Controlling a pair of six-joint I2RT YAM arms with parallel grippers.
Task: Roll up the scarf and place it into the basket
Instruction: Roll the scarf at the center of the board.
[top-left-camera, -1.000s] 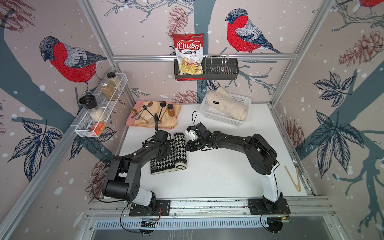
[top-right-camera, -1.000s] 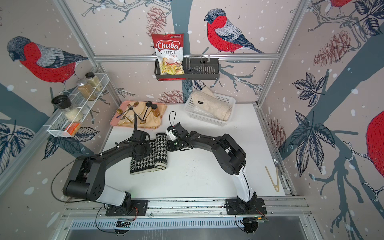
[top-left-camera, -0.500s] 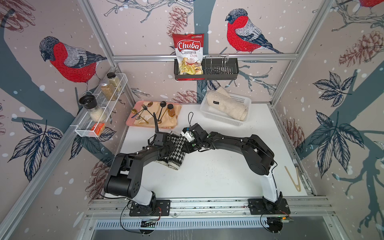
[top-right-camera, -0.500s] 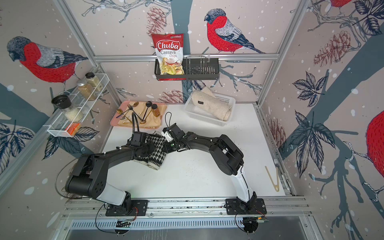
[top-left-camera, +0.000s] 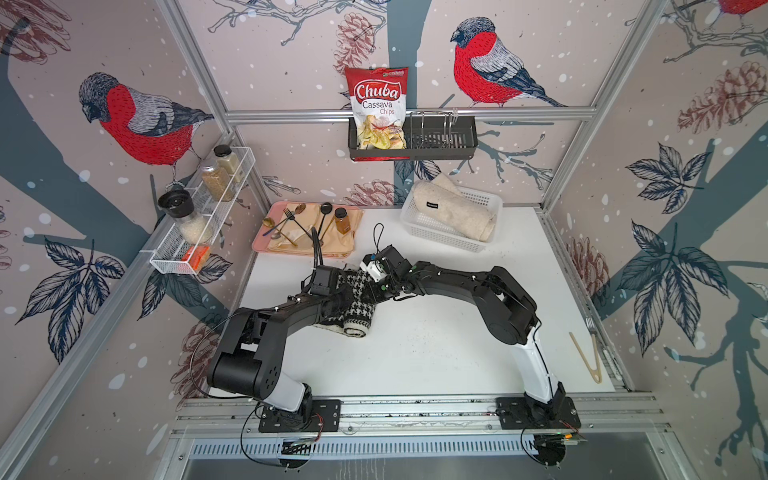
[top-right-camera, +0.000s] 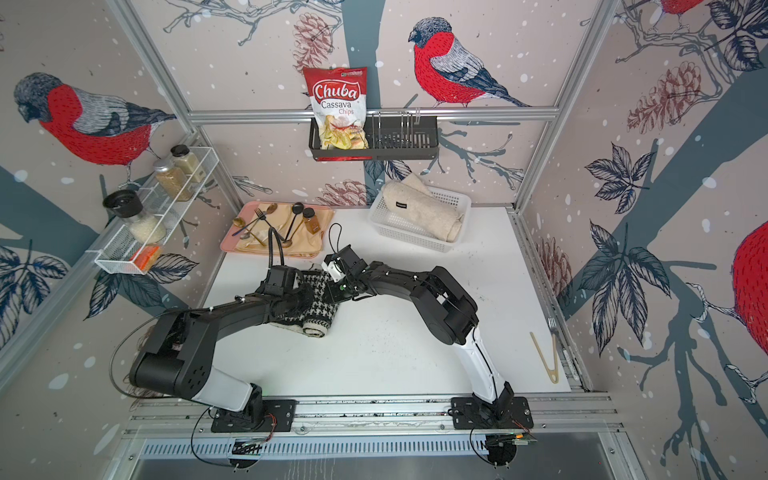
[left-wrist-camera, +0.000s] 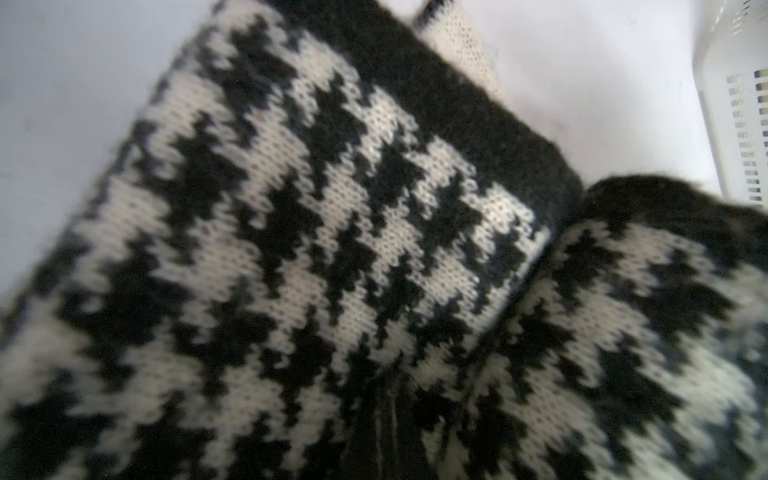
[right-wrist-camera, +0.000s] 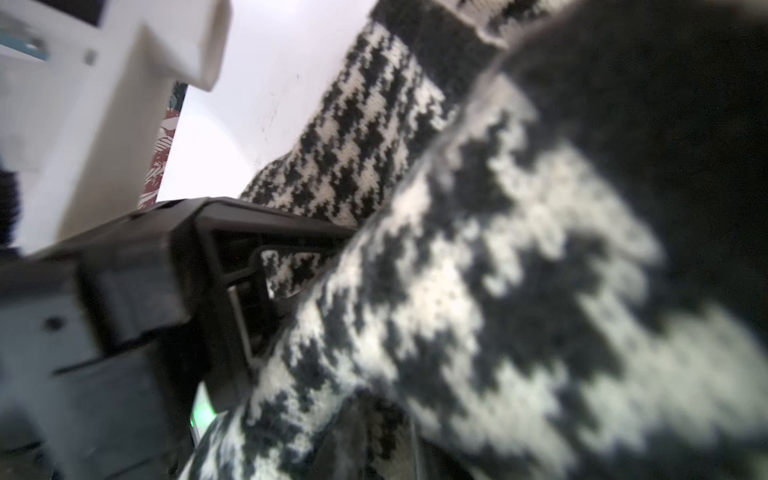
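Note:
The scarf (top-left-camera: 358, 311) (top-right-camera: 316, 308), black-and-white houndstooth knit, lies partly rolled and bunched left of the table's middle, its rolled end nearest the front. My left gripper (top-left-camera: 343, 294) (top-right-camera: 300, 297) is shut on its left side, and in the left wrist view the fingers are buried in the knit (left-wrist-camera: 332, 208). From the right, my right gripper (top-left-camera: 372, 291) (top-right-camera: 333, 291) is part open at the scarf's far end (right-wrist-camera: 498, 291). The white perforated basket (top-left-camera: 428, 230) (top-right-camera: 397, 230) (left-wrist-camera: 744, 104) stands at the back right, apart from both grippers.
A rolled beige cloth (top-left-camera: 453, 210) fills the basket. A pink tray (top-left-camera: 262, 245) with cutlery and a small bottle sits at the back left. A black wall caddy (top-left-camera: 440, 139) holds a chips bag. A wire rack (top-left-camera: 208, 220) of jars hangs on the left wall. Wooden tongs (top-left-camera: 586, 357) lie front right.
The scarf lay flat and lengthwise a second ago; both grippers have turned its far end, and it is now shorter, bunched and askew.

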